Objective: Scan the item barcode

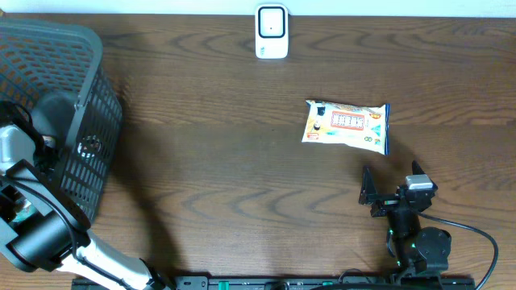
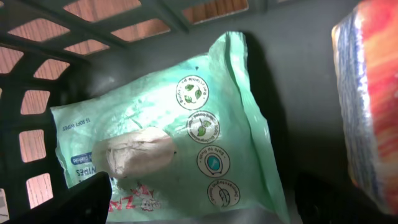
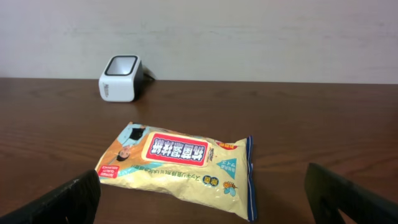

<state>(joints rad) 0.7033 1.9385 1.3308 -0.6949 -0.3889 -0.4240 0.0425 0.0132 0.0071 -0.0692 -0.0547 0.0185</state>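
Closest under my left wrist camera is a pale green wipes pack (image 2: 168, 149), lying flat on the floor of the dark mesh basket (image 1: 89, 97). It shows a row of round eco badges and a whitish oval flap. A second packet, red-orange with a blue edge (image 2: 373, 93), sits at the right edge of that frame in the same basket. My left claw (image 2: 205, 205) is spread wide and holds nothing. Its two dark tips sit in the lower corners of the frame with the green pack just beyond and between them; I cannot tell if they touch it.

On the wooden table (image 1: 210, 161), right of centre in the overhead, a yellow wipes pack (image 1: 347, 125) lies flat. It has a red-framed label facing up and a blue strip along one end. My right claw (image 1: 391, 187) is also wide and empty, just below the yellow pack and apart from it. The white scanner (image 1: 272, 31) stands at top centre, well apart from both.
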